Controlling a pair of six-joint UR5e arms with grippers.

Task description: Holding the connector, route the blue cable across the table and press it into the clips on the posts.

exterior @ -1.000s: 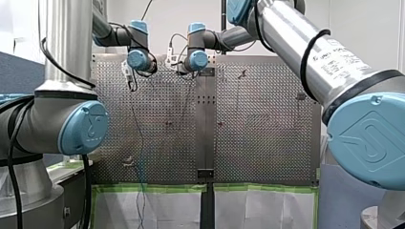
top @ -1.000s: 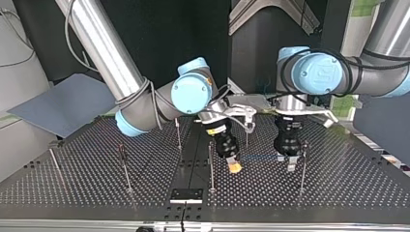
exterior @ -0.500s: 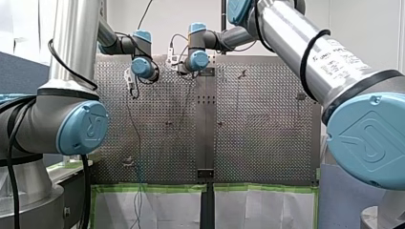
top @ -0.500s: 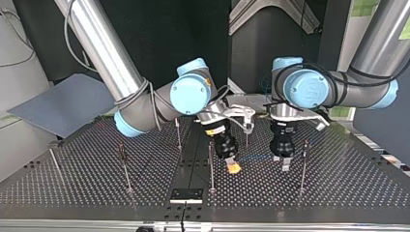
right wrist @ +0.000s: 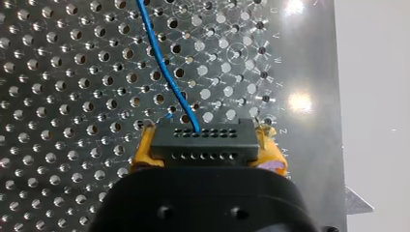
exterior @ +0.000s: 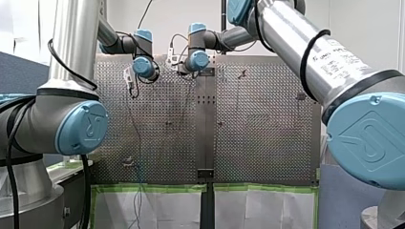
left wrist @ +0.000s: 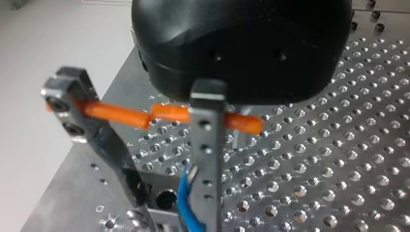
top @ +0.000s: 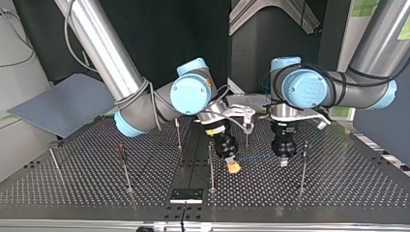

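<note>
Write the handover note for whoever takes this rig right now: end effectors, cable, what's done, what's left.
Right end effector: shut on the black connector, with a yellow pad on either side.
Left end effector: open, with the blue cable passing between its fingers, close to one of them.
Cable: runs between the two end effectors, just above the table.
Done: connector grasped.
Left: none of the posts visibly holds the cable. Route it across and press it in at each one.
</note>
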